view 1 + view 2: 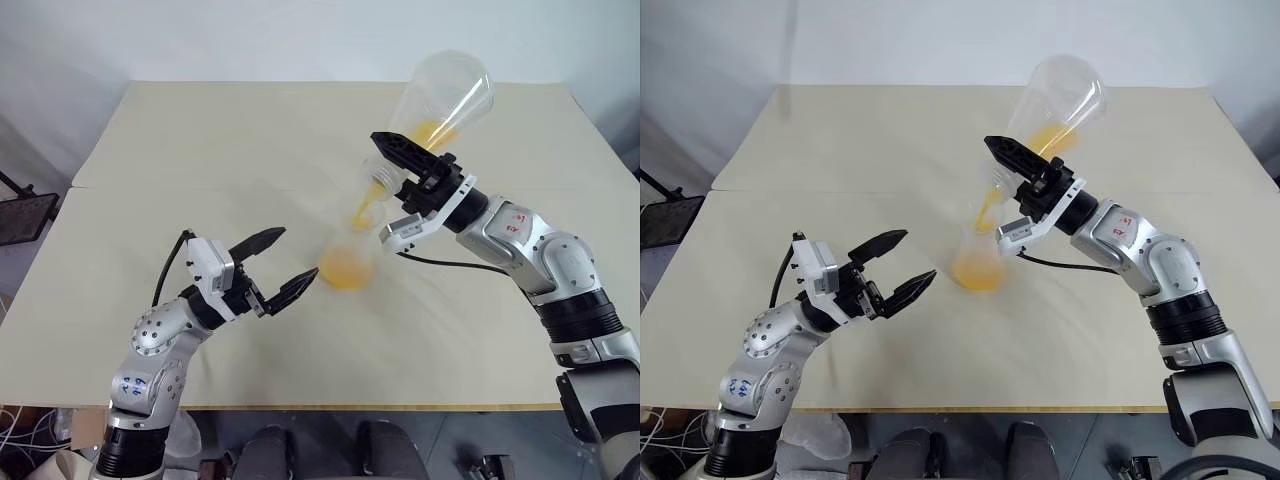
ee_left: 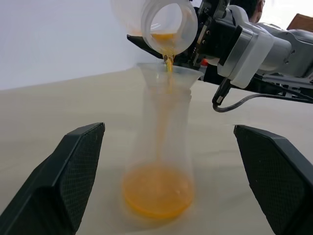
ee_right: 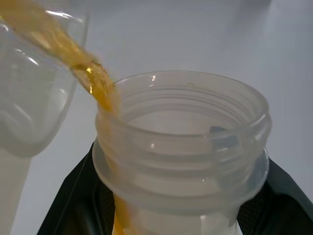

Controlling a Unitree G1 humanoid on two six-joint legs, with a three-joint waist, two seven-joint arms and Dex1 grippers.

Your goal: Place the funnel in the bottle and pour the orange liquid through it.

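Beige table point(image 1: 200, 150) against a plain pale wall. Right gripper point(image 1: 405, 165) clamps a tilted flask point(image 1: 445, 95) by its neck, streaming orange liquid point(image 2: 156, 196) into the funnel point(image 2: 168, 78) seated in the bottle point(image 2: 159, 147) at mid-table. Left gripper point(image 1: 280, 265) is spread wide and empty, just beside the bottle.
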